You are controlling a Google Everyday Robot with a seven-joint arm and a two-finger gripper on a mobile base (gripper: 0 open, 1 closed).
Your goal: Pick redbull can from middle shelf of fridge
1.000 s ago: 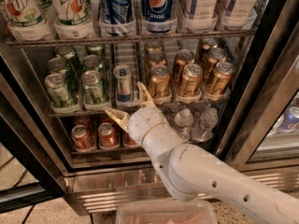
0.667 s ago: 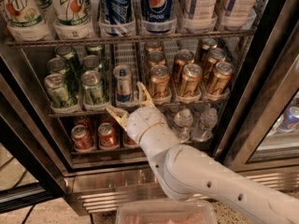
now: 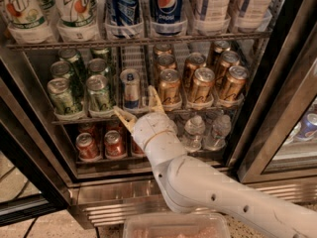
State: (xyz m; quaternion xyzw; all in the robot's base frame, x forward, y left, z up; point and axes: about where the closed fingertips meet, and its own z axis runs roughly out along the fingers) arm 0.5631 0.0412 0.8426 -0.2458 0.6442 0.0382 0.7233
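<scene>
A: Task item, position?

B: Redbull can [image 3: 130, 89], upright at the front of the middle shelf [image 3: 218, 104] of the fridge [image 3: 104, 195]. It is the only slim can in its wire lane. Green cans [image 3: 99, 93] stand to its left and gold cans [image 3: 170, 87] to its right. Each row has its own lane, so the neighbours stand near it without touching.

A: Gripper?

B: Gripper [image 3: 134, 102] is just below and in front of the redbull can, at the shelf lip. It is spread wide and holds nothing. Of the fingers [image 3: 124, 117], one lies low to the can's left; the other rises at its right, beside the nearest gold can.

A: Why that angle?

B: My reading: the wrist [image 3: 151, 133] reaches in toward the can, so the fingers point about level. The gap is wider than the can, so a finger can pass on each side. They are not yet around it. The tips look short of the can body, though depth is hard to judge.

A: Risk?

B: There is little room right of the redbull can, so that finger could nudge a gold can. The wrist partly hides the red cans [image 3: 88, 145] below.
</scene>
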